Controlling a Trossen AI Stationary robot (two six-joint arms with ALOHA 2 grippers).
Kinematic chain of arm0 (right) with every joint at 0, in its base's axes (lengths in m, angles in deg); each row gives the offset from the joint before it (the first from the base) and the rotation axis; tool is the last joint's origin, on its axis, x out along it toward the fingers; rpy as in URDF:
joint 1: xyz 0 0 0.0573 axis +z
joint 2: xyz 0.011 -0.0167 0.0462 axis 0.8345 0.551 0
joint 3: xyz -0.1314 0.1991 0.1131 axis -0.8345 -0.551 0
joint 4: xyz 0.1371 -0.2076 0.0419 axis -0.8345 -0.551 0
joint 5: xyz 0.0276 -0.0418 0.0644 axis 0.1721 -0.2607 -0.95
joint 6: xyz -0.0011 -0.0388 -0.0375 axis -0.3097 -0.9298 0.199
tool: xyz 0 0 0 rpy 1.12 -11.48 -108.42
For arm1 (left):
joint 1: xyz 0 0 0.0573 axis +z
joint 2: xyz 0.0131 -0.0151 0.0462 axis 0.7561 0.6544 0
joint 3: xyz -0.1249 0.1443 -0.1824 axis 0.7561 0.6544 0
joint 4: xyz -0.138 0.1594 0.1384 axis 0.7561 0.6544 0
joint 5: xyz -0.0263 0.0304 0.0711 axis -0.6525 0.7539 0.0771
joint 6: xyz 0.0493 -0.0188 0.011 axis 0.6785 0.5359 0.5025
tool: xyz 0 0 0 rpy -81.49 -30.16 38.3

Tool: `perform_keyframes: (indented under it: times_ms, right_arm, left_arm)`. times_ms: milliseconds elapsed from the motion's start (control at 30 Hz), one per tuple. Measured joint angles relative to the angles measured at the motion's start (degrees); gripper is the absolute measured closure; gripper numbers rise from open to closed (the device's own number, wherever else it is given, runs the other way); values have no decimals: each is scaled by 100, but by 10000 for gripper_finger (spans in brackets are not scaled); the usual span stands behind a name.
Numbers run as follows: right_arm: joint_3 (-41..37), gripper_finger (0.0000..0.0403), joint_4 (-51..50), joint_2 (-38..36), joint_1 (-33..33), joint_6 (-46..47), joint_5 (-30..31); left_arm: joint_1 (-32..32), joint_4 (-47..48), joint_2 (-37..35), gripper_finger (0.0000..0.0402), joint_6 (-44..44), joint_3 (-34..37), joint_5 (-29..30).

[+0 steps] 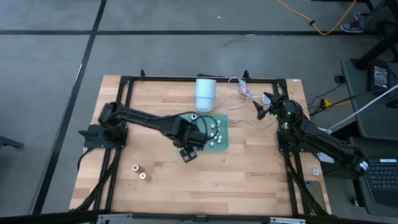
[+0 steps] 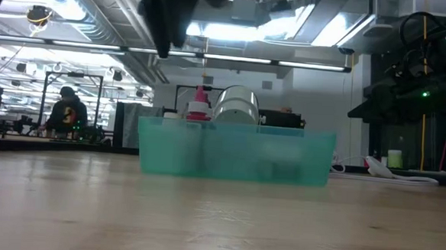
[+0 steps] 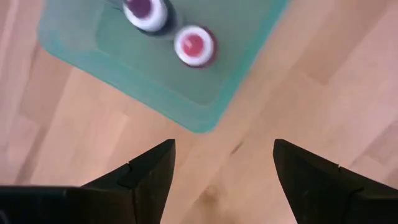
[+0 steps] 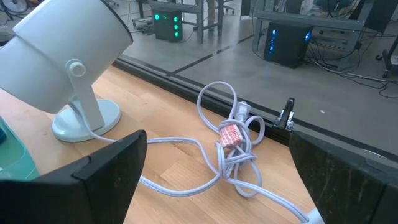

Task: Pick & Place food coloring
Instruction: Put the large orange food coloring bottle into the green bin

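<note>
Several tiny food coloring bottles (image 1: pixel 213 132) stand upright in a shallow green tray (image 1: pixel 222 144) at mid-table. Two more bottles stand on the bare wood toward the near left, one red-topped (image 1: pixel 135 167) and one yellow-topped (image 1: pixel 143 176). My left gripper (image 1: pixel 189 154) hovers open just off the tray's near left corner. In its wrist view the gripper (image 3: pixel 224 146) is over bare wood, with a red-topped bottle (image 3: pixel 194 45) and a purple-topped one (image 3: pixel 146 10) inside the tray (image 3: pixel 158 87). My right gripper (image 1: pixel 262 111) waits open at the far right and touches nothing.
A white lamp (image 1: pixel 205 93) stands at the far edge behind the tray, and its coiled grey cable (image 4: pixel 233 140) lies between it and my right gripper (image 4: pixel 216 140). In the low view the tray (image 2: pixel 235 150) hides most of the bottles. A person sits in the room beyond.
</note>
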Motion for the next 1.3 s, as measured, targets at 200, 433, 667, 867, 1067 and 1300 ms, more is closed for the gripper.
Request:
perform_keyframes:
  times_ms: [200, 433, 667, 867, 1067, 1300]
  right_arm:
    - [0, 10, -1, 2, 0, 0, 0]
    - [0, 10, -2, 2, 0, 2, 0]
    - [1, 10, -2, 2, 0, 0, 1]
    - [0, 10, -2, 2, 0, 0, 2]
    - [0, 10, -3, 2, 0, 2, 2]
    - [0, 10, -4, 2, 0, 2, 2]
  left_arm:
    - [-350, -365, -782, 138, -743, 1108, -71]
    - [-852, -383, -1657, 139, -1938, 2306, -229]
    - [-1527, -538, -2244, 139, -3272, 3261, -438]
    - [-2093, -675, -2475, 139, -4286, 3782, -599]
    - [-2537, -728, -2604, 139, -5100, 4099, -617]
    - [-2826, -1179, -2626, 139, -5620, 4475, -827]
